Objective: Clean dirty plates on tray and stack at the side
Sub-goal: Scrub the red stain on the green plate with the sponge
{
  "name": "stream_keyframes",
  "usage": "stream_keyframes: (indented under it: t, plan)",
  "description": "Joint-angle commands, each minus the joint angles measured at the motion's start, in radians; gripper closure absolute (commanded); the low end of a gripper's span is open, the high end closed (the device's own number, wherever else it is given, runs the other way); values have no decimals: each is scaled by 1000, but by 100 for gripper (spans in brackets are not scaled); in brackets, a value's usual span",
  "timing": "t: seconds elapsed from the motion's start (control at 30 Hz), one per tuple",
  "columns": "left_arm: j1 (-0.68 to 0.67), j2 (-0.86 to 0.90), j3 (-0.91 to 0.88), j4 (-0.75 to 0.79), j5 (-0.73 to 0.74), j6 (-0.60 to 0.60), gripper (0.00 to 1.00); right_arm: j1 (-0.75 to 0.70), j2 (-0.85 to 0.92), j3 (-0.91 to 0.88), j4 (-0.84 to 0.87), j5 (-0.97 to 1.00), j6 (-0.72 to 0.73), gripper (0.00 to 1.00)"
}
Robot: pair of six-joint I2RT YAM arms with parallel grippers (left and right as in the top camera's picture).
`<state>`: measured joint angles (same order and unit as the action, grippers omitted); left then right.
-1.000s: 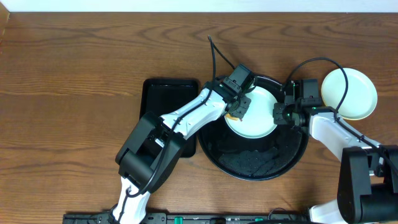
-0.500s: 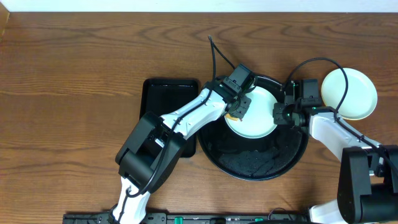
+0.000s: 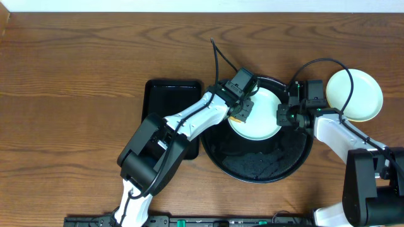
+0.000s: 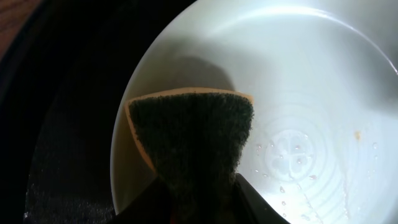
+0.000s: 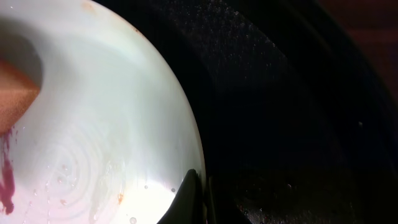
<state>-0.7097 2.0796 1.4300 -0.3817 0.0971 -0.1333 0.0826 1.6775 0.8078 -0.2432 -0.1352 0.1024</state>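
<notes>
A pale mint-white plate (image 3: 260, 117) lies in the round black tray (image 3: 297, 161). My left gripper (image 3: 241, 112) is shut on a sponge (image 4: 189, 140), dark green scrub side out with a tan body, pressed on the plate's left part (image 4: 311, 81). Water drops sit near the plate's centre. My right gripper (image 3: 282, 116) is shut on the plate's right rim (image 5: 194, 180), one finger over the rim and one under it. A red-brown smear (image 5: 7, 180) shows on the plate in the right wrist view. A pale yellow plate (image 3: 355, 94) sits on the table to the right of the tray.
A smaller rectangular black tray (image 3: 169, 101) lies left of the round tray, under my left arm. The round tray's floor (image 5: 292, 112) is wet with fine droplets. Brown wooden table (image 3: 76, 94) all around.
My left gripper with the sponge has shifted very slightly on the plate. The right gripper and the plate have not moved.
</notes>
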Motion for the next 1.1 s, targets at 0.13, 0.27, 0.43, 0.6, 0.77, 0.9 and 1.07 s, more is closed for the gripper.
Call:
stream_keyframes:
  t: [0.13,0.27,0.43,0.6,0.77,0.9,1.07]
  plan:
    - [-2,15,-15,3,-21,2,69,-2,7,-9,2,4,-3,99]
    - [-2,18,-16,3,-39,2,74,-2,8,-9,4,3,-3,99]
    - [-2,20,-16,10,-39,2,77,-2,8,-10,4,4,-3,99]
    - [-3,31,-16,23,-39,2,77,-2,8,-11,5,4,-3,99]
    - [-3,61,-16,26,-39,2,77,-2,8,-11,5,4,-3,99]
    - [-3,84,-16,29,-38,1,90,-2,8,-11,5,3,-3,99]
    - [-3,88,-16,8,51,1,92,-2,8,-11,8,3,-3,99]
